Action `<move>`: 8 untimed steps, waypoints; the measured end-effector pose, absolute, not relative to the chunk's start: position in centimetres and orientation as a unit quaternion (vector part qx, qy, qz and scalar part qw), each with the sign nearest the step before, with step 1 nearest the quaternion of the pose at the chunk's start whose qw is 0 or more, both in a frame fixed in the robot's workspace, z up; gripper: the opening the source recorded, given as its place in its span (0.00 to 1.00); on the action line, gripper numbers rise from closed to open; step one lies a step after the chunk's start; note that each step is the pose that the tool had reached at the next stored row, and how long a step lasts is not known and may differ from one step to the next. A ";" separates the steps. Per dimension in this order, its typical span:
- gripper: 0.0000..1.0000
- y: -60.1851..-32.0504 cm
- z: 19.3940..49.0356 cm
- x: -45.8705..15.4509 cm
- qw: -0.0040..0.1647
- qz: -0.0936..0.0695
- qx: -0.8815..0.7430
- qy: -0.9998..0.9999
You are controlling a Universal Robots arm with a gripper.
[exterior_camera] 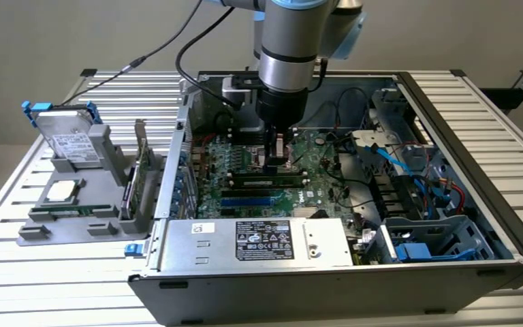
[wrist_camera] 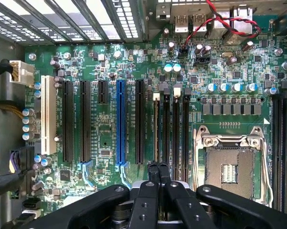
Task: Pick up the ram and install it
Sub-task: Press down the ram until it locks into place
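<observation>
Inside the open computer case (exterior_camera: 479, 225) on the slatted worktop (exterior_camera: 43, 300), I see my hand (exterior_camera: 278, 161) lowered over the motherboard (exterior_camera: 243, 178), just above the memory slots beside the empty processor socket (wrist_camera: 229, 167). From the wrist view its two fingers (wrist_camera: 153, 172) are pressed together with no gap between them, and nothing is held there. The ram (exterior_camera: 267, 182) lies seated in a slot just below the hand in the exterior view, a narrow green stick with dark chips and a pale label. I cannot tell whether its latches are closed.

The case also holds a silver power supply (exterior_camera: 261, 242) along its near wall, blue and red cables, and a blue drive bay (exterior_camera: 430, 248) toward the exterior view's right. Outside it, a grey holder tray (exterior_camera: 39, 231) carries a hard drive (exterior_camera: 69, 139) standing upright, a square silver processor (exterior_camera: 65, 192) lying flat, and a green expansion card (exterior_camera: 134, 184) on edge.
</observation>
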State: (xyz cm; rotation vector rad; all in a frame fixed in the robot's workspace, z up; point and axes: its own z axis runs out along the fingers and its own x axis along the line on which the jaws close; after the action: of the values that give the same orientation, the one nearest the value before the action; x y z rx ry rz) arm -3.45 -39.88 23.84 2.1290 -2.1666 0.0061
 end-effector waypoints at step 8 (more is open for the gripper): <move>0.10 -39.9 23.8 -3.5 0.053 0.000 0.665 -0.745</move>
State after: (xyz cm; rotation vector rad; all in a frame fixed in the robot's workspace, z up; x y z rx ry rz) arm -3.45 -39.88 23.84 2.0236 -2.2640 0.0002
